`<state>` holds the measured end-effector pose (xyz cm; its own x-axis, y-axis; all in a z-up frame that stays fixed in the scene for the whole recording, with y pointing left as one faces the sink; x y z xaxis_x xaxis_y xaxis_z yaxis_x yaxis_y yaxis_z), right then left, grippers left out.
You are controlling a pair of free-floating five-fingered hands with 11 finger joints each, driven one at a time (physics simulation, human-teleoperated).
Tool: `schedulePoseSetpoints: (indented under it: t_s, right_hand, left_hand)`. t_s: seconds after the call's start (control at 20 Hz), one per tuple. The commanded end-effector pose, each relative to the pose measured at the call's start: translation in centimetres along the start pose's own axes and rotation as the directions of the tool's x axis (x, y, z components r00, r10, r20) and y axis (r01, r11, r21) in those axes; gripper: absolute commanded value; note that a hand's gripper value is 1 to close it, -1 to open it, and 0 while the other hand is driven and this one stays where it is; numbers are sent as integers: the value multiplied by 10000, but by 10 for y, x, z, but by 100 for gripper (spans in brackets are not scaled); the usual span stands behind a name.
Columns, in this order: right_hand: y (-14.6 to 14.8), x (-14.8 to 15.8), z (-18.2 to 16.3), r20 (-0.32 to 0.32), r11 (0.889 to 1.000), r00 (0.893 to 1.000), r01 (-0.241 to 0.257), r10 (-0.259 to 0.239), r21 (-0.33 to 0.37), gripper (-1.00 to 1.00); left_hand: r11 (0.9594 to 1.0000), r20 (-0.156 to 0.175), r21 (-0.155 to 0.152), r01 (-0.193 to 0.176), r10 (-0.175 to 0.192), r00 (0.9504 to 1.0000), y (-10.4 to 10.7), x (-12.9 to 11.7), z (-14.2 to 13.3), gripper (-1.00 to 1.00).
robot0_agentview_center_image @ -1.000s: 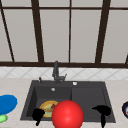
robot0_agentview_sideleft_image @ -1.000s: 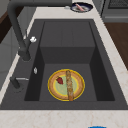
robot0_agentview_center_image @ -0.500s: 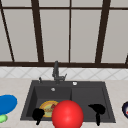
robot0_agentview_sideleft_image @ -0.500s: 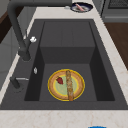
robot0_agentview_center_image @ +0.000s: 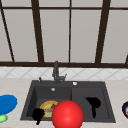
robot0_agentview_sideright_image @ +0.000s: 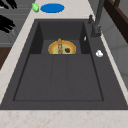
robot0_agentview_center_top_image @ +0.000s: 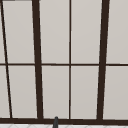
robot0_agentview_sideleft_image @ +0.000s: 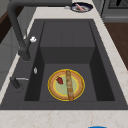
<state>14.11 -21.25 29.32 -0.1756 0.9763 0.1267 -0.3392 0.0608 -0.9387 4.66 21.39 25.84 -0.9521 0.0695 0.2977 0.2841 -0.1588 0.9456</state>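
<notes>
Two black hands hover at a dark sink (robot0_agentview_center_image: 110, 105). Front view: the left hand (robot0_agentview_center_image: 38, 114) hangs by the near-left rim, beside a yellow plate (robot0_agentview_center_image: 47, 108) in the basin; the right hand (robot0_agentview_center_image: 94, 103) hangs over the drainboard on the right. Both hold nothing; finger positions cannot be told. A red ball (robot0_agentview_center_image: 67, 114) sits between them.

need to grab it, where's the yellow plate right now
The yellow plate lies on the floor of the sink's basin, near the faucet, by the left hand in the front view.
</notes>
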Motion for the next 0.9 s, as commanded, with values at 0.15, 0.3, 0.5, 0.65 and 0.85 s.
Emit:
schedulePoseSetpoints:
  t_s: [0.15, 0.3, 0.5, 0.65, 0.85]
  right_hand:
    - [-5, 25, -52, -135, 9939, 9982, -602, 592, -919, -100]
    - [-6, 39, -66, -120, 9823, 9973, -740, 731, -1720, -100]
    - [-12, 48, -88, -76, 9680, 9980, -627, 627, -2431, -100]
    - [-18, 64, -111, -153, 9604, 9965, -832, 821, -2661, -100]
    - [-25, 80, -139, -287, 9433, 9944, -1053, 1015, -3148, -100]
  left_hand:
    - [10000, -2, 3, 3, -3, 10000, 0, 0, 0, 0]
    - [10000, -4, 5, 6, -6, 10000, 0, 0, 0, 0]
    - [10000, -5, 6, 8, -8, 10000, 0, 0, 0, 0]
    - [10000, -6, 7, 9, -9, 10000, 0, 0, 0, 0]
    - [10000, -7, 8, 10, -10, 10000, 0, 0, 0, 0]
